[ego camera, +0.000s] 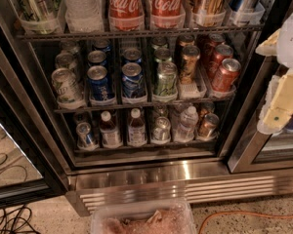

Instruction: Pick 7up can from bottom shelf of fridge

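Fridge [136,172] wide open, bottom shelf [146,145] packed tight. Gripper [277,108] hangs outside the fridge's right edge, and it's wide open. The 7up can [161,129] sits mid-shelf at the front edge. Bottles [136,128] hug both sides and could get knocked. The can's label is barely readable.

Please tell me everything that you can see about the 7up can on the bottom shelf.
The 7up can is small and metal, with a silver top and a pale green-white side. It stands at the front of a clear plastic tray on the bottom shelf, with a bottle beside it. The gripper is off to the right, not touching it.
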You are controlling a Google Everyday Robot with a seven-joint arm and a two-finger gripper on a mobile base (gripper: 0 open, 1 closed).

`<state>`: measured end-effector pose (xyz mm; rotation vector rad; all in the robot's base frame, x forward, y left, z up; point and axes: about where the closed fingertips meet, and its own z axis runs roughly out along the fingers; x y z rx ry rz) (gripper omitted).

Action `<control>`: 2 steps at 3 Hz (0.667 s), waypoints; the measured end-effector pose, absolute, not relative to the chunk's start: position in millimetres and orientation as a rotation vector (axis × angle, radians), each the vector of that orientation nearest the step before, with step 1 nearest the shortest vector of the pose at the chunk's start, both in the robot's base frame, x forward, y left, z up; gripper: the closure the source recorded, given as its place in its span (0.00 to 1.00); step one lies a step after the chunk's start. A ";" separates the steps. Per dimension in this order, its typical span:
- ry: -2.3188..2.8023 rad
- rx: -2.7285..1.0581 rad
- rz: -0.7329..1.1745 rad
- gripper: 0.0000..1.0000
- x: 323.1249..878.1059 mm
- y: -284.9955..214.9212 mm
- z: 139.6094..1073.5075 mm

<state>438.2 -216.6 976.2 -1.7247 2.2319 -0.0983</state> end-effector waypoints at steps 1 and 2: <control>2.232 -1.725 -0.098 0.00 438.2 -216.6 976.2; 2.175 -1.670 -0.064 0.00 438.4 -212.0 973.7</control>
